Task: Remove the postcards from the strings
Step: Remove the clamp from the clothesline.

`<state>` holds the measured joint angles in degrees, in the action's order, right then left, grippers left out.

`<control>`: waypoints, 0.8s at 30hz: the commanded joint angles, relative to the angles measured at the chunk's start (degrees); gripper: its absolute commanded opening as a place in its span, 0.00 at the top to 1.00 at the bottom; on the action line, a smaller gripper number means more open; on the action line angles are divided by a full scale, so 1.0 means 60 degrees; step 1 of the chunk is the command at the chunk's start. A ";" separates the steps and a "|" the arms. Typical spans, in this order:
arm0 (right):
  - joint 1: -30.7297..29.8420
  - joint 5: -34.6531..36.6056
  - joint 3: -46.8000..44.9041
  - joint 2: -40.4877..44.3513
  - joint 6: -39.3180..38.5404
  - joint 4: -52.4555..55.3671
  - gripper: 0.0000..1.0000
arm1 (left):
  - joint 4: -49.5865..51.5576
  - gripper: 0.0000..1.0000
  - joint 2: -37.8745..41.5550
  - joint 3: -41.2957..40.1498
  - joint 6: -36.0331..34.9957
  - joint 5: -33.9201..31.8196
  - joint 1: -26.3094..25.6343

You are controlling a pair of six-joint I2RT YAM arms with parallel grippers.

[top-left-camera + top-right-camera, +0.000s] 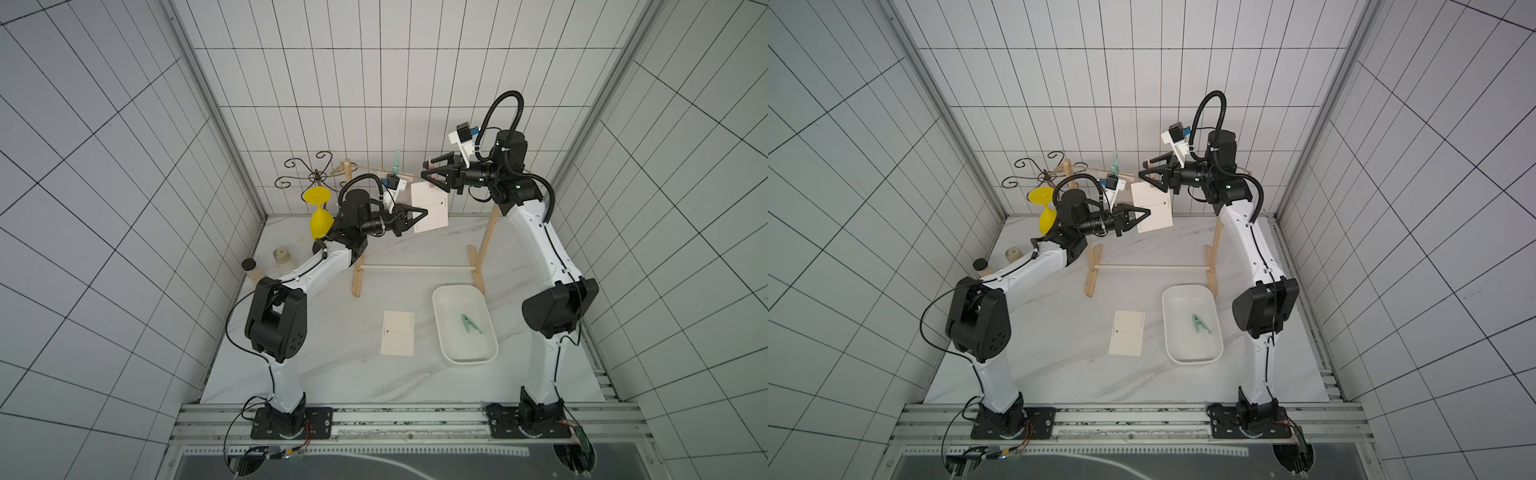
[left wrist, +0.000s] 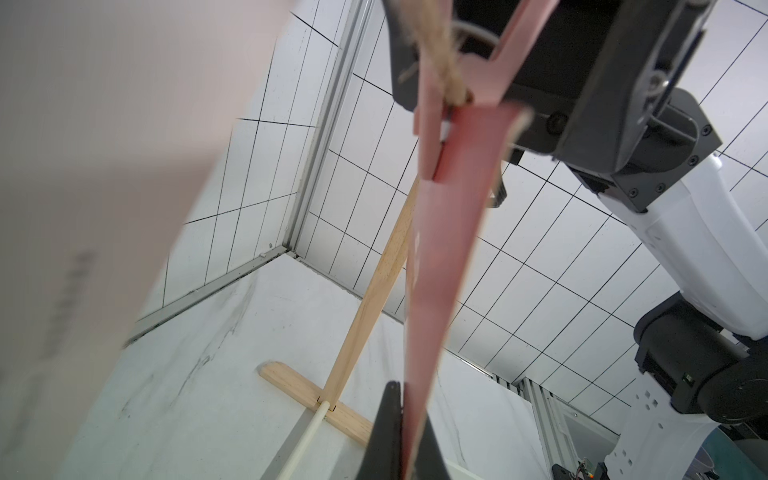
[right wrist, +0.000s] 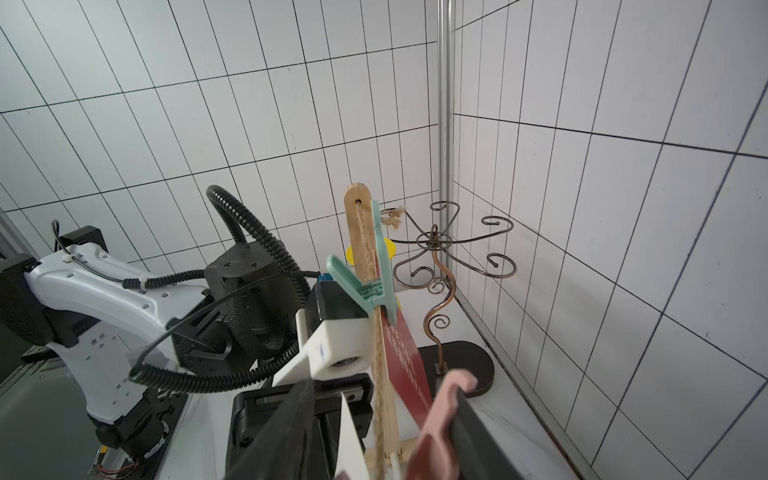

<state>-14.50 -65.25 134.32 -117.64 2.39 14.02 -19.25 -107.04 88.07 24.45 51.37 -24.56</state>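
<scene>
One postcard (image 1: 434,203) hangs from the strings (image 1: 374,168) by a pink peg (image 1: 432,171). My left gripper (image 1: 426,212) is shut on that card's lower corner; the left wrist view shows the card edge-on (image 2: 440,270) between my left gripper's (image 2: 405,415) jaws. My right gripper (image 1: 428,169) is at the string, its fingers part open around both handles of the pink peg (image 3: 440,415). A second postcard (image 3: 405,361) hangs under a green peg (image 3: 370,286), hidden behind my left wrist in both top views. Another postcard (image 1: 397,333) lies flat on the table.
A white tray (image 1: 494,345) holding a green peg (image 1: 470,324) sits front right of the wooden rack (image 1: 486,241), whose feet are joined by a dowel (image 1: 415,269). A yellow glass (image 1: 321,220), a curled metal stand (image 1: 309,174) and two small jars (image 1: 282,255) stand back left.
</scene>
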 commanded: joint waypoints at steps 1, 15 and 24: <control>0.0081 -0.0603 0.0626 -0.0139 0.0110 -0.0168 0.55 | 0.0029 1.00 -0.0192 0.0277 0.0071 0.0139 0.0064; 0.0165 -0.0901 0.0596 -0.0153 0.0506 -0.0564 0.65 | 0.0087 1.00 -0.0177 0.0281 0.0056 0.0229 0.0108; 0.0177 -0.0960 0.0567 -0.0145 0.0568 -0.0623 0.65 | 0.0058 1.00 -0.0221 0.0302 0.0114 0.0281 0.0118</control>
<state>-13.76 -68.73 134.32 -117.64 5.58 11.35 -19.22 -107.13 88.40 24.62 52.42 -24.21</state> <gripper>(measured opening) 0.353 0.047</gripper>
